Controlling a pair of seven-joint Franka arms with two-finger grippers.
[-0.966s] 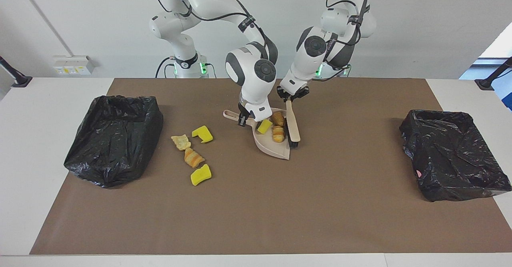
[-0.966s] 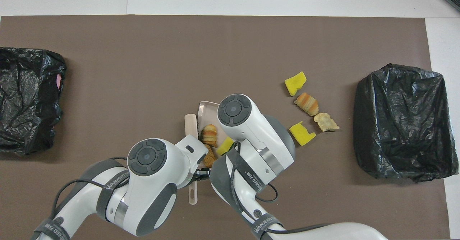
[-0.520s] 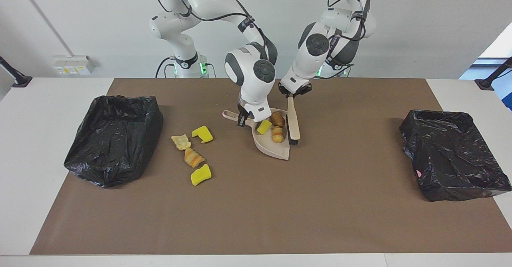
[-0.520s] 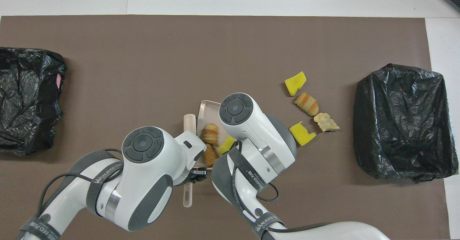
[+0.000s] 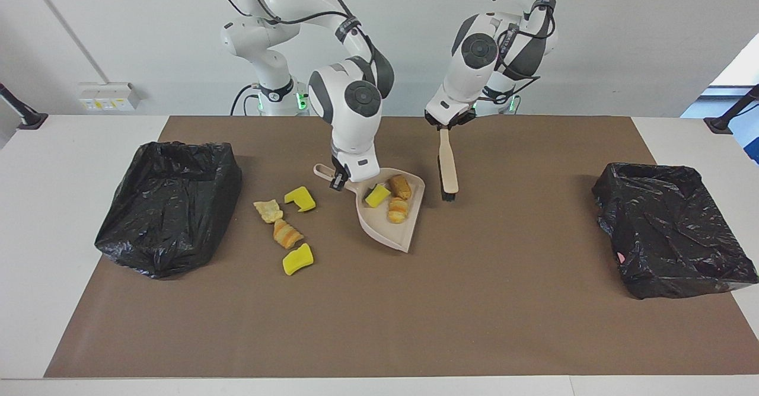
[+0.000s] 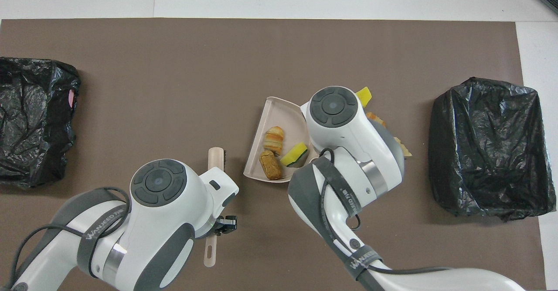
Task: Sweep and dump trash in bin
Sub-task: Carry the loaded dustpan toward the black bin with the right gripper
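brown mat point(image 5: 379, 313) — trash point(image 5: 289, 234), bins point(image 5: 166, 203)

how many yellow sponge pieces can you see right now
3. One bright yellow sponge chunk lies in the beige plastic dustpan; two more lie on the brown mat nearer the right arm's black-lined bin. None seems hidden.

In the overhead view the right arm point(image 6: 348, 151) at centre covers most of the loose trash point(image 6: 364, 96). At the left edge, the black bin point(image 6: 35, 116) is cut off.
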